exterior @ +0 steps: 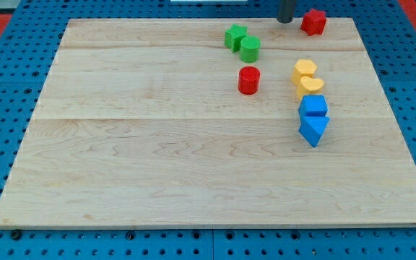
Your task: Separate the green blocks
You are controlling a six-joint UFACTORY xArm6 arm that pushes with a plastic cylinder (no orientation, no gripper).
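Note:
Two green blocks touch each other near the view's top centre: a green star-like block (235,36) and a green cylinder (250,49) just below and to its right. My tip (285,21) is at the board's top edge, to the right of the green blocks and just left of a red star-like block (313,22). It touches no block.
A red cylinder (249,80) stands below the green pair. Two yellow blocks (305,70) (310,87) and two blue blocks (313,107) (313,130) form a column at the right. The wooden board (157,159) lies on a blue perforated table.

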